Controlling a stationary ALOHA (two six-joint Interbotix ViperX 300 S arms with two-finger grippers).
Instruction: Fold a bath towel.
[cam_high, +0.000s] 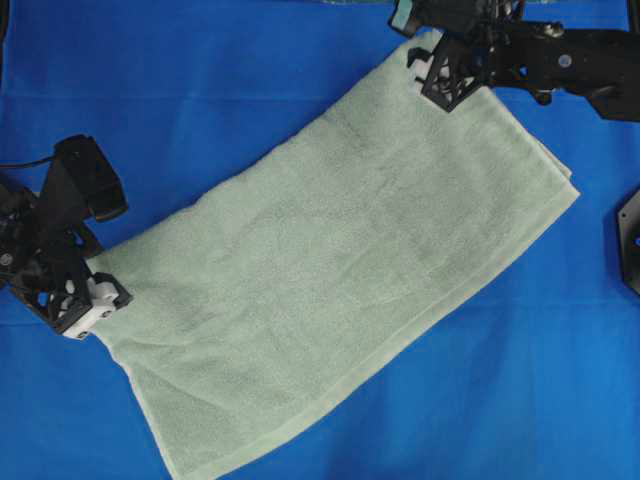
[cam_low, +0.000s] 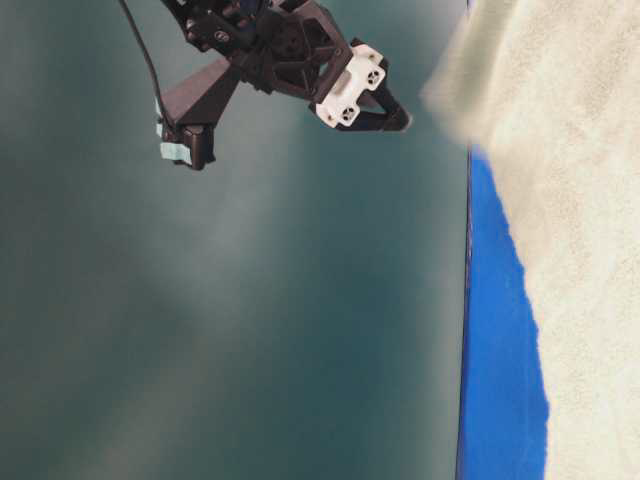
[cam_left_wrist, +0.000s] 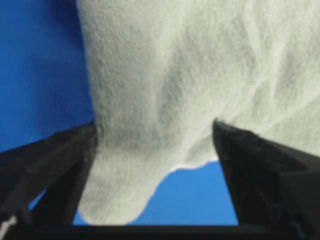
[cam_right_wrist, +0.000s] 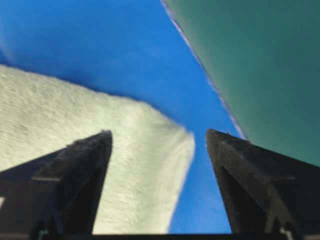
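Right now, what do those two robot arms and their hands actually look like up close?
Both arms are matte black, built from angular, strutted plastic parts. The left hand and right hand each end in two flat, tapering black fingers with a white block beside them. A thin black cable trails from one arm, and a pale teal tag sits near the right hand.

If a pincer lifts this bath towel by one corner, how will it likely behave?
Probably floppy: the bath towel lies flat in soft layers, its corner sagging between the left pincer tips. Its fuzzy terry likely grips rather than slips.
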